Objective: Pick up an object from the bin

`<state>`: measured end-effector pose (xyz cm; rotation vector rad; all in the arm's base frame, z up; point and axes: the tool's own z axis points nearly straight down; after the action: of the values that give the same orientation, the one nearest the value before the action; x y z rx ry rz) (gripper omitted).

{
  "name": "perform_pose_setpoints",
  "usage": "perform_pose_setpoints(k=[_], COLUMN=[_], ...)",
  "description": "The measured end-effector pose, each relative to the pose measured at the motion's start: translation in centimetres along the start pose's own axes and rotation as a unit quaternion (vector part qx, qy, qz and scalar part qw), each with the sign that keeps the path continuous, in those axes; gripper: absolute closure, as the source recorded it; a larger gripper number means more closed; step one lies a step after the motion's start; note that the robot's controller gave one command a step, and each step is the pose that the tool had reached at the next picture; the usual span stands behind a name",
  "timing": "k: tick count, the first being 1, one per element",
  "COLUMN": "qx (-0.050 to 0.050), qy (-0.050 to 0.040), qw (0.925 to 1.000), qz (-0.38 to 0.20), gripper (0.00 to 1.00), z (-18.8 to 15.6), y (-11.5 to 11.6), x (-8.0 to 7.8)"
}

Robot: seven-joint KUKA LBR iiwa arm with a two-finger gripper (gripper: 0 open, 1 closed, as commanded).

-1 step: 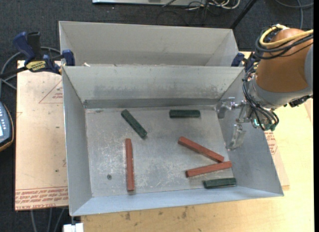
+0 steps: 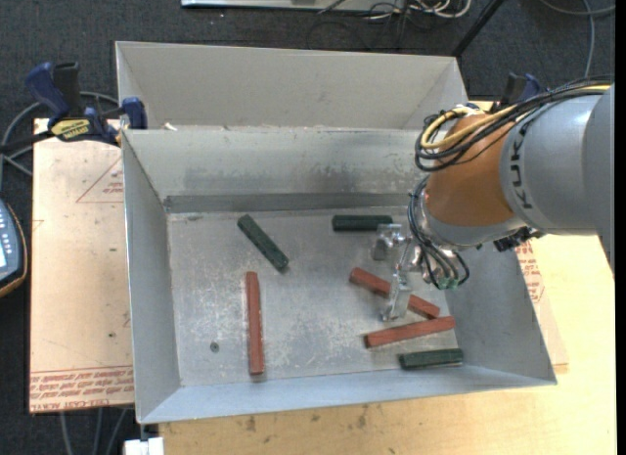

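Scuffed matt metal bin; matt red bars.

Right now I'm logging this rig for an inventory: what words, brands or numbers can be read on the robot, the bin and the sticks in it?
"KU": black letters on the grey arm; the rest of the word curves out of sight.
Bin: no text.
Red sticks and dark green sticks: no markings that can be read.
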<state>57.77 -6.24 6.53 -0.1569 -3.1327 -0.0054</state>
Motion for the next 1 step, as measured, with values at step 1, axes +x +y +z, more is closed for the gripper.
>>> perform_pose_setpoints(k=[1], qx=[0.001], qy=[-0.0027], qw=[0.9995], qz=[0.031], gripper=[0.0], z=[-3.56], y=[0.34], x=[2.68])
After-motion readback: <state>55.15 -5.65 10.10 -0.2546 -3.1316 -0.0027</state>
